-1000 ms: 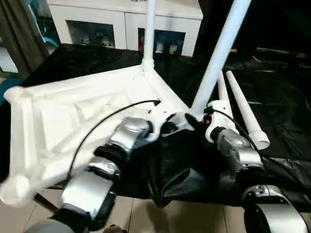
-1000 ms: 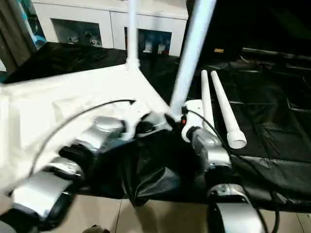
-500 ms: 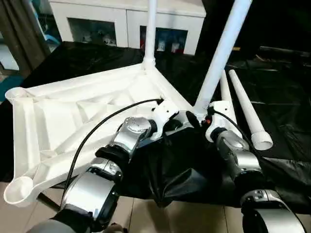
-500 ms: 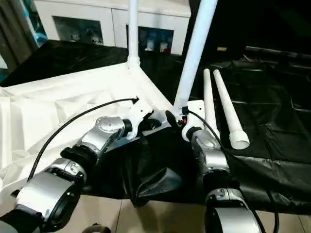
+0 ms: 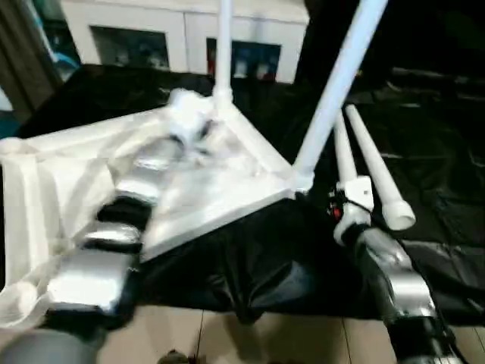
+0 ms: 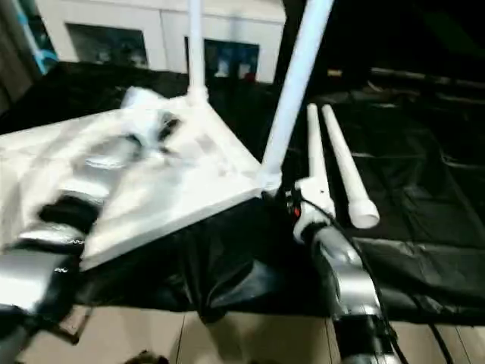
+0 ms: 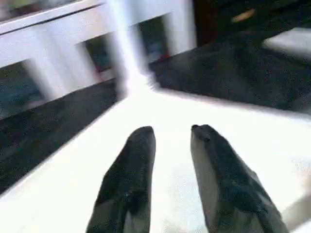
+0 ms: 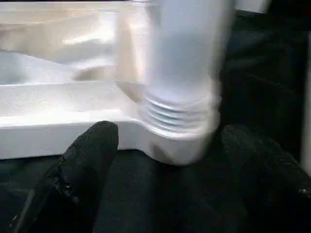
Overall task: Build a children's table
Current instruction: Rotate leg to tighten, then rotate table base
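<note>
Two legs (image 5: 337, 83) stood in the sockets of the upside-down tabletop (image 5: 220, 178) on the black sheet, two loose legs (image 5: 375, 167) lay beside it unfitted; left gripper (image 7: 172, 160) slightly parted and empty over the tabletop, right gripper (image 8: 170, 170) wide open, empty, facing the near socket.
</note>
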You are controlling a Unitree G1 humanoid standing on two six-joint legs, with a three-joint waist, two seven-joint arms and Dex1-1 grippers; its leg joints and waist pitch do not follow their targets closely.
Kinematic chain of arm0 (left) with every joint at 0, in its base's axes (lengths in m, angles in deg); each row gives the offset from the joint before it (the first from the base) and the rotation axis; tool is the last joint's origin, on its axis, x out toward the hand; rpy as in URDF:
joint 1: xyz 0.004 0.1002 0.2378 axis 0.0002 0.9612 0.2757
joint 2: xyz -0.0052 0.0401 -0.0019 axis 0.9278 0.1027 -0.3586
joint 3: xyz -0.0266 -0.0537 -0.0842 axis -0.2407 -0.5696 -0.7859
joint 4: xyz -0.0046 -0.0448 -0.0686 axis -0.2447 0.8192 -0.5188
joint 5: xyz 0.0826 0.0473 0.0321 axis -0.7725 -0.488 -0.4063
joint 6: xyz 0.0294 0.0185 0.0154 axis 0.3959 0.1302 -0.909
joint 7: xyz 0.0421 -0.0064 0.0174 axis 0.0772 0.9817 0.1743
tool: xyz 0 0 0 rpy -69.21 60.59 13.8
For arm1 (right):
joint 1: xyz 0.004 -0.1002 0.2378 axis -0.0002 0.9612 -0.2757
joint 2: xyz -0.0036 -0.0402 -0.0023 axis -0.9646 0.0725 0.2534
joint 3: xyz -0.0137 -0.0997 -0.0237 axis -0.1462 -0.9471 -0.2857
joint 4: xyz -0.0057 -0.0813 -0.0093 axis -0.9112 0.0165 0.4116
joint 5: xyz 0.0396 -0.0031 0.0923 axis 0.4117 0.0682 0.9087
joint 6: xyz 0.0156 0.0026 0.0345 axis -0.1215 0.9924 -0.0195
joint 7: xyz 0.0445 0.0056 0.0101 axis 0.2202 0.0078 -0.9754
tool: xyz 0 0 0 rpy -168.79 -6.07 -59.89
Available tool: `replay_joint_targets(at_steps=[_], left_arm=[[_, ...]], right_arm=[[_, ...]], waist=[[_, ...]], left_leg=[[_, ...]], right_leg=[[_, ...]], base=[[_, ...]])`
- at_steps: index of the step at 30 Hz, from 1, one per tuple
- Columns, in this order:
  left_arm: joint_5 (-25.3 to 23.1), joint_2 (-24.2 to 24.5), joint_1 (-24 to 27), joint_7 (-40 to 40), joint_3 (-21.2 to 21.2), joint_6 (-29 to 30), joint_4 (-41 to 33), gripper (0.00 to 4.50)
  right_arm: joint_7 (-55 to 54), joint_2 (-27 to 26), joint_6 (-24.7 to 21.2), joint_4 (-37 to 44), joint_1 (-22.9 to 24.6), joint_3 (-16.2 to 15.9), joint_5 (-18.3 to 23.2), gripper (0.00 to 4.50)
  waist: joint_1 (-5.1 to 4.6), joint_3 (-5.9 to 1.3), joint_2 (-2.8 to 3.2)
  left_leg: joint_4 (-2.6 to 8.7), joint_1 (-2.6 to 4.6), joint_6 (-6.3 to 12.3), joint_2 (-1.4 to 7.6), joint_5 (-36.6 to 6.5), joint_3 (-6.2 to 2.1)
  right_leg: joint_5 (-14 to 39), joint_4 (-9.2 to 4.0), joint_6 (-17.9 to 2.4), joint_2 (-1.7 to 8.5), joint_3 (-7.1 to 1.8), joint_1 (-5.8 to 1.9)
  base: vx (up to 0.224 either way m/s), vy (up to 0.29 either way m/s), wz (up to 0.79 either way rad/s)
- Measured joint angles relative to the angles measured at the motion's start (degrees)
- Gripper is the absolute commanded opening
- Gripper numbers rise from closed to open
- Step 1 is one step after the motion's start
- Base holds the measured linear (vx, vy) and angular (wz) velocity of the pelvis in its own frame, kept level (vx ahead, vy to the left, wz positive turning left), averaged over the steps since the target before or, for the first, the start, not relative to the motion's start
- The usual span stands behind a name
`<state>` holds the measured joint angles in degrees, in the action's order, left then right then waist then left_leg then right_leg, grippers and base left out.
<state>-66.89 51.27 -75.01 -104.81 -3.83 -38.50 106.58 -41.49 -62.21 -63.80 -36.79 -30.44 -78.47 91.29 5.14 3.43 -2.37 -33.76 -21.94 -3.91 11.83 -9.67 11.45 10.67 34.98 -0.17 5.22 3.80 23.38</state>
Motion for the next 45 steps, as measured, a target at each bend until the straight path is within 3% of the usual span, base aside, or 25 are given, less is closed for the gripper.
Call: replay_joint_targets(at_steps=[1, 3, 7, 13, 19, 22, 31, 37, 45], left_arm=[[-0.59, 1.32, 0.74, 0.29, 0.02, 0.92, -0.83, 1.73], [-2.85, 6.19, 3.6, 1.37, 0.17, 4.76, -3.6, 1.73], [-6.65, 15.02, 8.71, 4.31, 0.0, 12.4, -8.03, 1.73], [-12.18, 20.83, 15.29, 1.47, 2.02, 22.67, -15.71, 1.73], [-10.33, 21.64, 19.22, -5.7, 4.58, 26.48, -18.97, 1.73], [-9.27, 21.8, 20.37, -11.48, 6.6, 26.8, -21.8, 1.73], [-8.59, 25.27, 21.44, -27.13, 12.5, 28.43, -29.54, 1.73], [-4.74, 28.01, 23.83, -39.61, 15.05, 27.56, -35.87, 1.73], [3.04, 22.74, 22.98, -53.33, 19.55, 26.16, -40.66, 1.73]], right_arm=[[0.75, 0.13, -0.53, 1.01, 0.03, -0.66, 0.29, 3.79], [2.66, 0.99, -2.65, 3.88, 1.05, -3.21, 0.31, 3.79], [2.9, 1.02, -4.65, 2.72, 2.02, -4.09, -0.59, 3.79], [1.7, -0.28, -6.06, -1.71, -2.96, -6.06, -2.27, 3.79], [1.74, -0.35, -6.37, -4.71, -5.02, -7.14, -2.99, 3.79], [1.76, -0.63, -6.9, -7.38, -6.06, -7.61, -3.94, 3.79], [0.3, -2.05, -7.14, -16.83, -11.57, -8.67, -5.47, 3.79], [0.01, -2.04, -3.6, -25.09, -16.1, -7.35, -5.49, 3.79], [-0.77, -0.81, 0.14, -34.57, -22.3, -5.79, -6.1, 3.79]], waist=[[0.03, 0.0, 0.01], [-0.14, 0.0, 0.02], [-0.4, 0.02, 0.05], [0.04, -0.05, -0.14], [0.55, -0.06, -0.51], [0.58, -0.12, -1.28], [0.18, -0.17, -1.37], [-0.14, -0.16, -1.35], [-0.05, -0.13, -1.31]], left_leg=[[0.0, -0.02, 0.0, 0.0, 0.0, 0.0], [0.02, -0.01, -0.01, 0.03, -0.01, 0.0], [0.04, 0.02, -0.06, 0.03, 0.01, -0.01], [0.02, 0.01, -0.09, 0.01, 0.03, -0.01], [0.0, -0.06, -0.1, -0.03, 0.04, 0.01], [0.02, -0.02, -0.18, 0.02, 0.09, -0.02], [0.01, 0.09, -0.23, 0.0, 0.13, 0.0], [-0.02, 0.15, -0.3, -0.01, 0.17, 0.0], [-0.06, 0.14, -0.4, 0.0, 0.23, 0.0]], right_leg=[[0.0, -0.02, 0.0, 0.0, 0.01, 0.0], [0.0, -0.02, 0.0, -0.02, 0.02, 0.01], [0.0, 0.02, 0.01, -0.04, 0.01, 0.03], [-0.01, 0.07, 0.0, -0.03, -0.06, -0.02], [0.0, 0.07, 0.0, 0.0, -0.11, -0.07], [0.0, 0.18, 0.01, -0.04, -0.08, -0.05], [0.0, 0.33, 0.01, -0.01, -0.11, -0.08], [-0.05, 0.37, -0.04, -0.01, -0.14, -0.08], [-0.05, 0.57, -0.05, -0.01, -0.13, -0.07]], base=[[0.0, 0.0, 0.0], [0.0, 0.0, 0.0], [0.0, 0.0, 0.0], [0.0, 0.0, 0.0], [0.0, 0.0, 0.0], [0.0, 0.0, 0.0], [0.0, 0.0, 0.0], [0.0, 0.0, 0.0], [0.0, 0.0, 0.0]])
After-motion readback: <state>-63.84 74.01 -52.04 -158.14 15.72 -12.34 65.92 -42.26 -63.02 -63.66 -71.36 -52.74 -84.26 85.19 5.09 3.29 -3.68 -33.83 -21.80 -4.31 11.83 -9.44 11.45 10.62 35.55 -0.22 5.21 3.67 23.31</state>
